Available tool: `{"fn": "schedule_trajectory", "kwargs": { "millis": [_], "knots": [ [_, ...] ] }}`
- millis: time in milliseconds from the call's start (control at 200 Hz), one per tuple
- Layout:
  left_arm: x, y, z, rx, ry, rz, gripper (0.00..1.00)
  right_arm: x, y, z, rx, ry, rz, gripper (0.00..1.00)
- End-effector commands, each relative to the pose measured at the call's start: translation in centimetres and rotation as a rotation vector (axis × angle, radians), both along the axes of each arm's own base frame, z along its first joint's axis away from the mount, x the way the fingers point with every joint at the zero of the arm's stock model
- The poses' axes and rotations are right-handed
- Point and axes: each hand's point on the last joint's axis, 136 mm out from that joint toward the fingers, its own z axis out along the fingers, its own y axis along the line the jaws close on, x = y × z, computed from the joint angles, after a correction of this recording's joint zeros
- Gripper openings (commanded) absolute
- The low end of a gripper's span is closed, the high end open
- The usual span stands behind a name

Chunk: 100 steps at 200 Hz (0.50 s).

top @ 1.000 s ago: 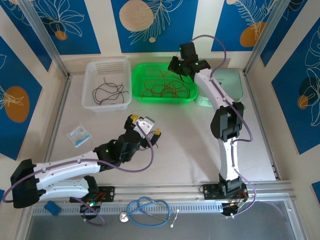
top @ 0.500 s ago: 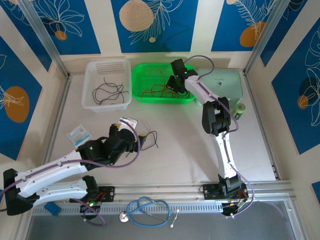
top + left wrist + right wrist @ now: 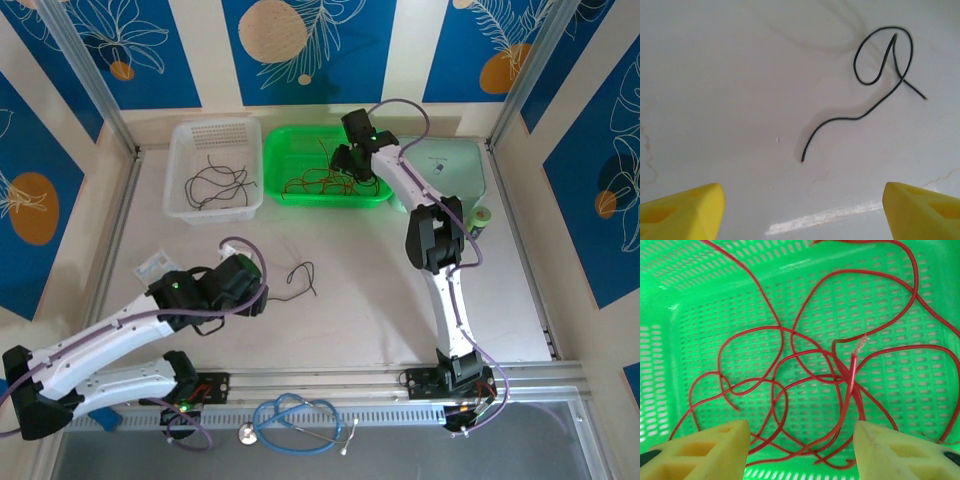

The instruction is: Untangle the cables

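Jaws of the left gripper (image 3: 802,200) stand wide, holding nothing, above the table (image 3: 715,75). One black cable (image 3: 860,117) lies loose just ahead. Farther off, the right gripper (image 3: 800,440) hangs wide over red cables (image 3: 805,375) tangled in the green basket (image 3: 700,305).

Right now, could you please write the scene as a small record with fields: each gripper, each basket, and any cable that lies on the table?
left gripper: open, holding nothing, above the table
right gripper: open, over the green basket
green basket: holds tangled red cables
white basket: holds black cables
table: one loose black cable, looped at one end, apart from the left gripper
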Motion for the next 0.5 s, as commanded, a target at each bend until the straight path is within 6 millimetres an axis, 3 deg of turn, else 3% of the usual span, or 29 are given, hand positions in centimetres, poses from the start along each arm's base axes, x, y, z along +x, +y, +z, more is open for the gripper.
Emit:
{"fn": "schedule_trajectory", "kwargs": {
  "millis": [0, 125, 255, 495],
  "knots": [
    [-1.9, 0.3, -2.1, -0.018, 0.163, 0.006, 0.82, -1.7, 0.2, 6.6, -0.005, -0.104, 0.048, 0.57],
    [-1.7, -0.4, -4.4, 0.001, 0.228, -0.03, 0.81, -3.6, 0.2, 9.2, 0.007, -0.143, 0.077, 0.57],
    [-0.2, -1.0, -7.3, 0.08, 0.242, -0.128, 0.75, -6.4, 0.0, 11.1, 0.045, -0.176, 0.111, 0.54],
    [2.7, -2.2, -10.8, 0.077, 0.334, -0.216, 0.74, -12.1, -2.7, 13.3, 0.075, -0.211, 0.134, 0.5]
  ]
}}
